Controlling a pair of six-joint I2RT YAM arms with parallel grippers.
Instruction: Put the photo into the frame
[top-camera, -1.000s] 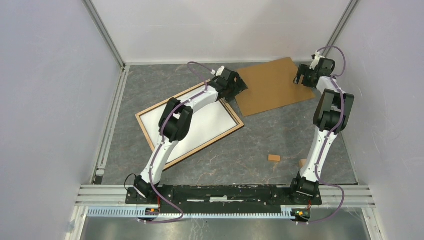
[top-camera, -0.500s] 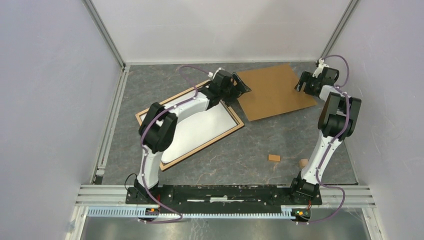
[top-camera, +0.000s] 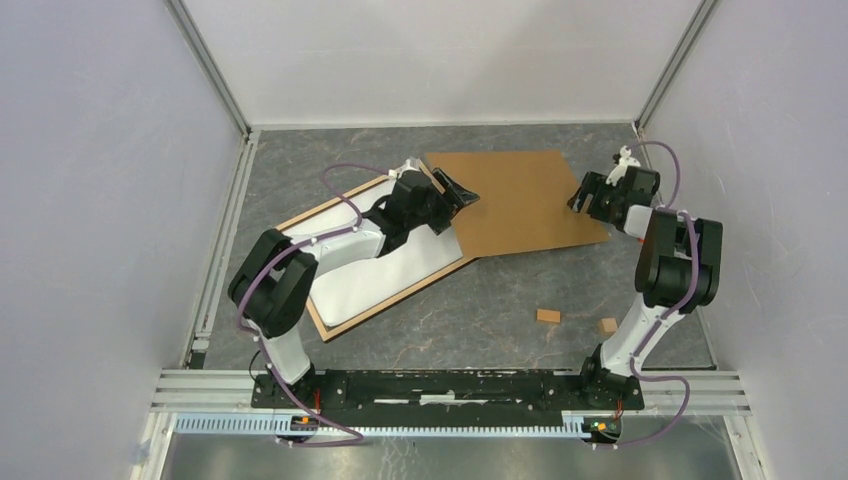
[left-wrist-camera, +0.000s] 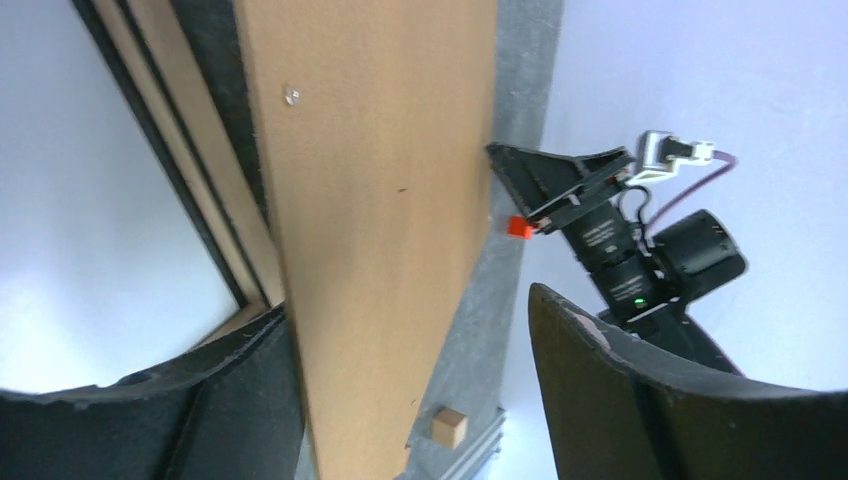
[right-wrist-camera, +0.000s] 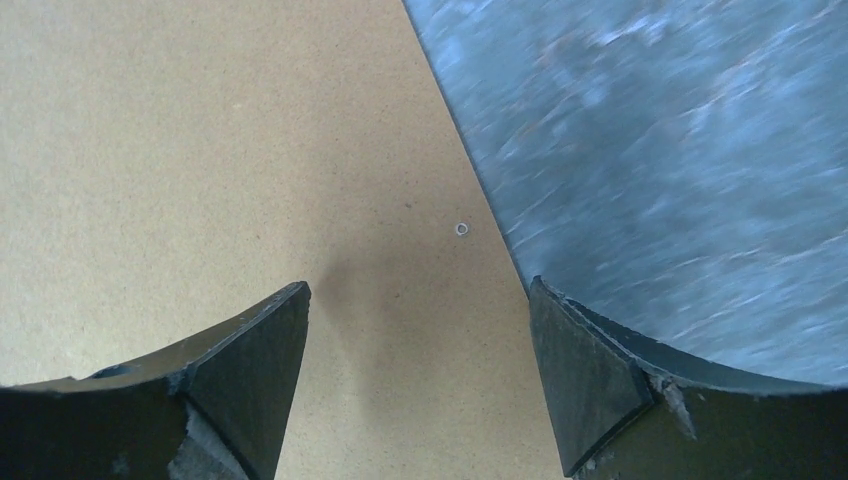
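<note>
The frame (top-camera: 395, 300) lies flat at the left with its light wood rim up and a white sheet (top-camera: 360, 285) inside it. No dark landscape print shows. The plain brown backing board (top-camera: 520, 200) lies at centre right, its left corner over the frame's right corner. My left gripper (top-camera: 462, 190) is open at the board's left edge. In the left wrist view the board (left-wrist-camera: 370, 200) runs between its fingers (left-wrist-camera: 640, 400), with the frame rim (left-wrist-camera: 215, 210) beside it. My right gripper (top-camera: 583, 197) is open over the board's right edge (right-wrist-camera: 250, 150).
Two small wooden blocks (top-camera: 547, 316) (top-camera: 606, 325) lie on the grey table (top-camera: 480, 320) near the right arm's base. One block also shows in the left wrist view (left-wrist-camera: 449, 427). White walls close in the left, back and right sides.
The backing board has slid and turned toward the left, and its corner now overlaps the frame. Both grippers moved leftward and nearer along with it.
</note>
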